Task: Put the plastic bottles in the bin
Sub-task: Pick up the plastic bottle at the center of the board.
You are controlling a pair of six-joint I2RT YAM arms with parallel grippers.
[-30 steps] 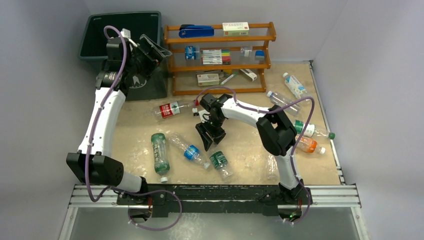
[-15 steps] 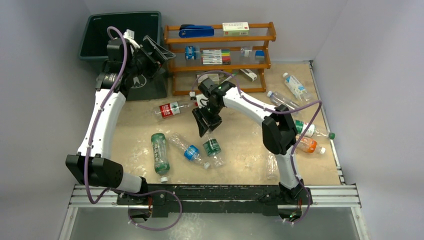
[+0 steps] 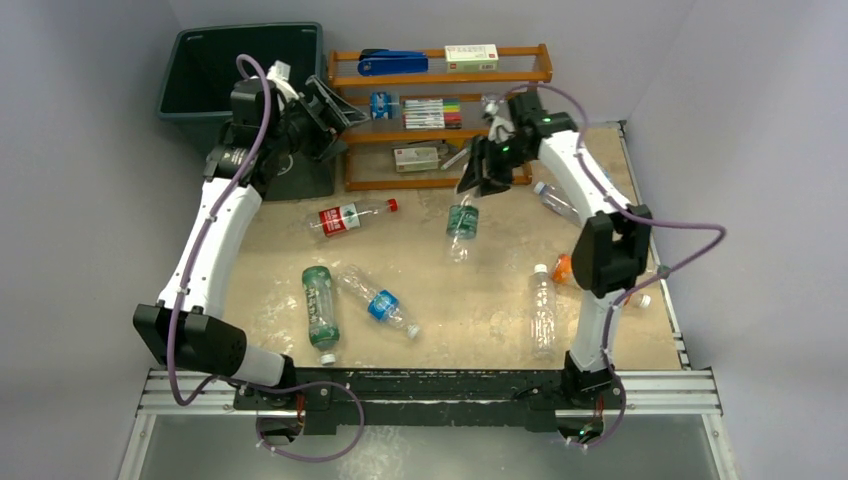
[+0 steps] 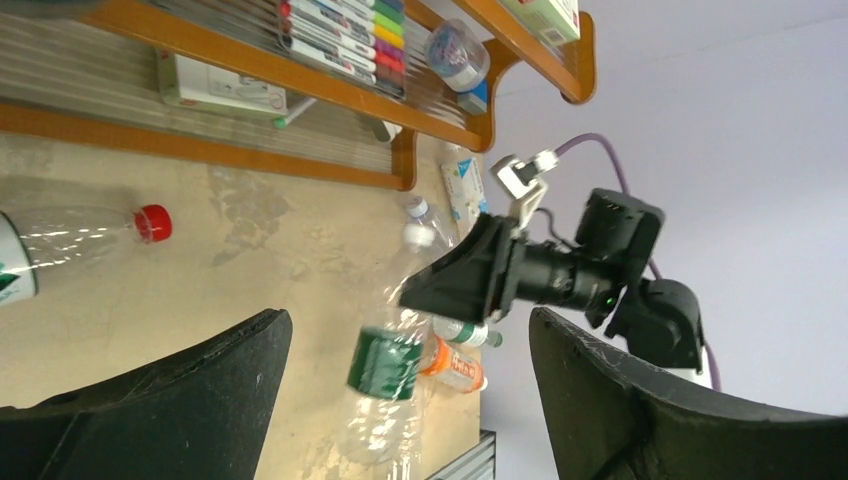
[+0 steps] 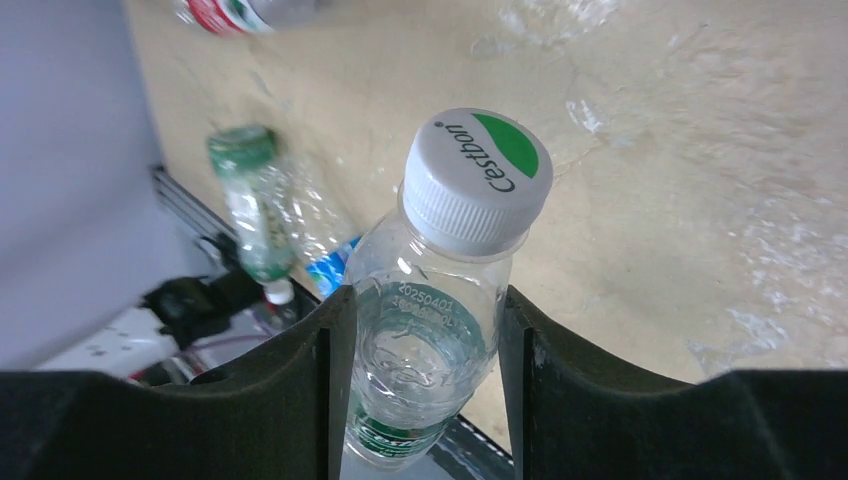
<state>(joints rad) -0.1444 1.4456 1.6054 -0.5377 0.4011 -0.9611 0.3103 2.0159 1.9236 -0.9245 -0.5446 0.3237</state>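
My right gripper (image 3: 478,172) is shut on the neck end of a clear bottle with a green label (image 3: 461,221), which hangs in the air in front of the wooden rack. In the right wrist view the bottle (image 5: 440,290), with a white and green cap, sits between the fingers (image 5: 325,390). The left wrist view shows this bottle (image 4: 385,365) hanging under the right gripper (image 4: 455,285). My left gripper (image 3: 335,108) is open and empty, held high between the dark green bin (image 3: 245,30) and the rack. More bottles lie on the table: a red-label one (image 3: 345,217), a green one (image 3: 319,305), a blue-label one (image 3: 380,303).
The orange-brown wooden rack (image 3: 440,128) with markers and small boxes stands at the back. A clear bottle (image 3: 541,310) lies front right, an orange one (image 3: 562,268) sits partly behind the right arm, and another clear one (image 3: 553,200) lies near the rack's right end.
My right gripper has lifted the green-label bottle off the table and carried it back and right, up to the rack. My left gripper has shifted slightly right.
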